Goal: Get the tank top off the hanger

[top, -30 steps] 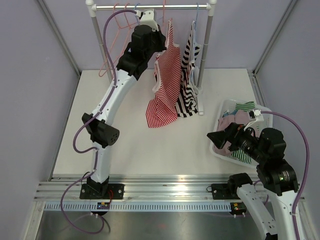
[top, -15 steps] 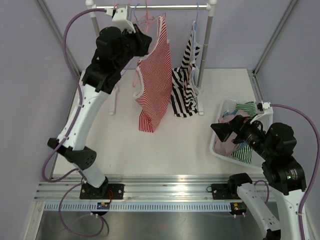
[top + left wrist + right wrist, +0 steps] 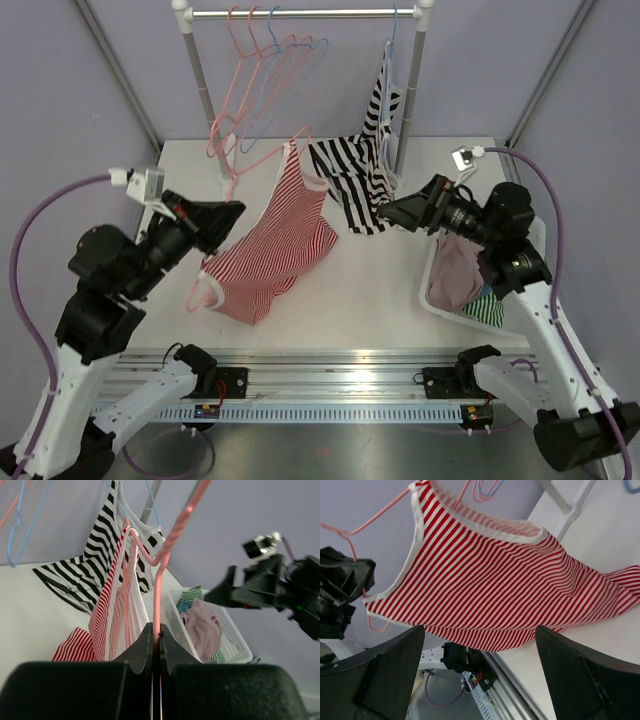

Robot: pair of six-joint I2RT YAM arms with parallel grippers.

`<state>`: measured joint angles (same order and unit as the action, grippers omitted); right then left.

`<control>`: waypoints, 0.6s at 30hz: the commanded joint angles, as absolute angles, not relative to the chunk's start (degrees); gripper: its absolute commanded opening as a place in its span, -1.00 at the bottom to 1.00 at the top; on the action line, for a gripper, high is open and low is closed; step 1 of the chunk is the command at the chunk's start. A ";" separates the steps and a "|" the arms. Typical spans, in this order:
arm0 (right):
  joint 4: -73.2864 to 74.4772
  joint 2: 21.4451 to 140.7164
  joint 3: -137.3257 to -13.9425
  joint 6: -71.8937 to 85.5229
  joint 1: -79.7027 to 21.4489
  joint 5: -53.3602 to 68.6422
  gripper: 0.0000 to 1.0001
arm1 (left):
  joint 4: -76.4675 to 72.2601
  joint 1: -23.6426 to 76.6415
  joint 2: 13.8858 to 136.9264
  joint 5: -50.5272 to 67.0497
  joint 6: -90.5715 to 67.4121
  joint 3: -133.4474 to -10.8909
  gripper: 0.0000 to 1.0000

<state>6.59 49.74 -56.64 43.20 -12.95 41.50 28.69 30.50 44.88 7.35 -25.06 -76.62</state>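
The red-and-white striped tank top (image 3: 275, 245) hangs on a pink hanger (image 3: 172, 540), off the rail and tilted over the table's middle left. Its lower hem touches the table. My left gripper (image 3: 225, 215) is shut on the hanger's wire, which runs between the jaws in the left wrist view (image 3: 156, 627). My right gripper (image 3: 395, 212) is open and empty, to the right of the top and pointing at it. In the right wrist view the top (image 3: 495, 580) fills the space ahead of the wide-open gripper (image 3: 477, 630), with the hanger (image 3: 385, 507) at upper left.
A black-and-white striped top (image 3: 365, 180) hangs from a blue hanger on the rail (image 3: 310, 13) at the back, next to the right post. Several empty pink and blue hangers (image 3: 265, 60) hang at the left. A white basket (image 3: 230, 640) of clothes sits at the right.
My left arm has pulled the hanger and tank top off the rail, toward the front left. My right arm has risen from the basket and swung left toward the top.
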 commanded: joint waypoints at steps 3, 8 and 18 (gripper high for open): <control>-1.17 58.77 -60.81 40.62 -27.56 33.69 0.99 | 25.66 30.85 32.80 12.21 -30.23 -61.29 -1.00; -1.49 65.56 -64.24 34.90 -39.98 19.61 0.99 | 26.01 30.85 25.59 11.61 -33.57 -54.15 -1.00; 1.59 77.78 -70.13 28.22 -47.46 9.58 0.78 | 28.74 30.85 24.26 10.90 -33.22 -52.12 -1.00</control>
